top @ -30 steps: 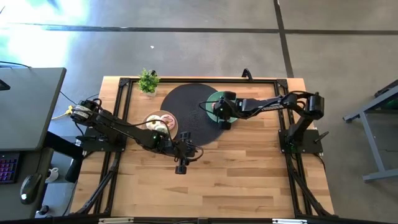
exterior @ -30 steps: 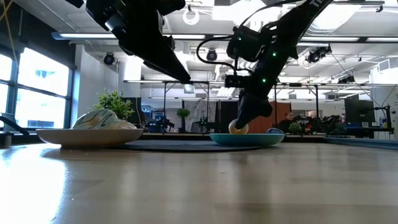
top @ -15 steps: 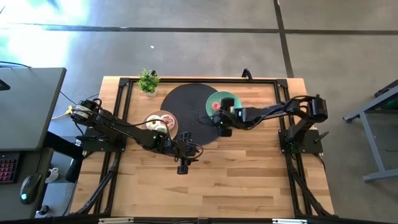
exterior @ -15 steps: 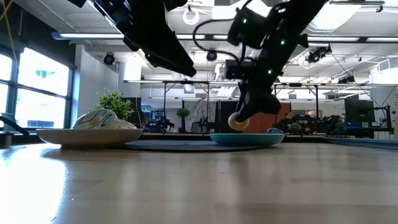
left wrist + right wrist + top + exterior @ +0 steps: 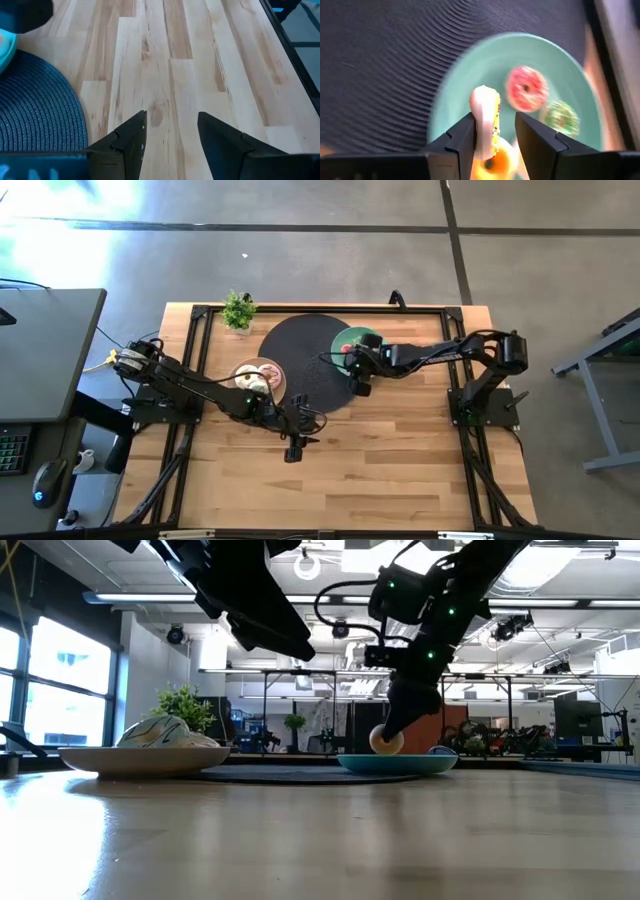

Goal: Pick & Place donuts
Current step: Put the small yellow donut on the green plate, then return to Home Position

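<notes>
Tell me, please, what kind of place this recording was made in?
Probably a robotics lab or workshop in a large industrial hall. The low view shows an open ceiling with pipes and work stations far behind the wooden table. The high view shows a bare concrete floor and a desk beside the rig.

The lower half of the light wooden plank table [image 5: 380, 470] in the high view lies bare, giving wide passage. Toward the upper edge the room tightens: a small green potted plant [image 5: 238, 310] stands at upper left, a round dark woven mat [image 5: 300, 345] spreads at centre, a beige plate [image 5: 262, 367] heaped with donuts sits at its left rim, and a teal plate [image 5: 352, 338] at its right. The left arm crosses from the left edge.
</notes>
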Tool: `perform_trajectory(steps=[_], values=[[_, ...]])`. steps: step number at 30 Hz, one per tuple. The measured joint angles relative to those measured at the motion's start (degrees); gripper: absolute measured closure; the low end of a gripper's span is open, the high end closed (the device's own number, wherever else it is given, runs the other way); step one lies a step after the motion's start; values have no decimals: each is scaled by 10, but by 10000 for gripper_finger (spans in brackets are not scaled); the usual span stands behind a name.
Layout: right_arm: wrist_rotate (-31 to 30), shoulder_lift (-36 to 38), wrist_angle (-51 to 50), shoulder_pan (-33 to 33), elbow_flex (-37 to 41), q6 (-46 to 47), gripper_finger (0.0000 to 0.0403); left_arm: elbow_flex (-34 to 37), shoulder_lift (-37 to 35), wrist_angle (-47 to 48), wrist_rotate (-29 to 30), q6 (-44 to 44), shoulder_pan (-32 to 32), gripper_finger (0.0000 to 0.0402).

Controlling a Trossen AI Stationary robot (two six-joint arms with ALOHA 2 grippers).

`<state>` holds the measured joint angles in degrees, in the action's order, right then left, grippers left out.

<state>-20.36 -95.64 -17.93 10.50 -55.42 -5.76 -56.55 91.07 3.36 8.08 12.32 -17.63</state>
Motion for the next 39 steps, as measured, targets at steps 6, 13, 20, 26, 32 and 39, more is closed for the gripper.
perform_trajectory(steps=[6,13,20,26,32,39], values=[[-7,-5,2,-15,0,-5,269,0,0,0,0,0,0,228],[28,-16,2,-24,0,-8,270,0,0,1,0,0,0,228],[25,5,3,-43,0,-33,270,0,0,2,2,-16,0,228],[18,89,-14,-65,0,-33,270,-4,-12,35,52,-24,0,228],[60,255,-74,-96,0,-2,270,-52,-113,245,108,28,13,228],[108,440,-105,-133,0,27,270,-57,-306,334,157,31,27,228]])
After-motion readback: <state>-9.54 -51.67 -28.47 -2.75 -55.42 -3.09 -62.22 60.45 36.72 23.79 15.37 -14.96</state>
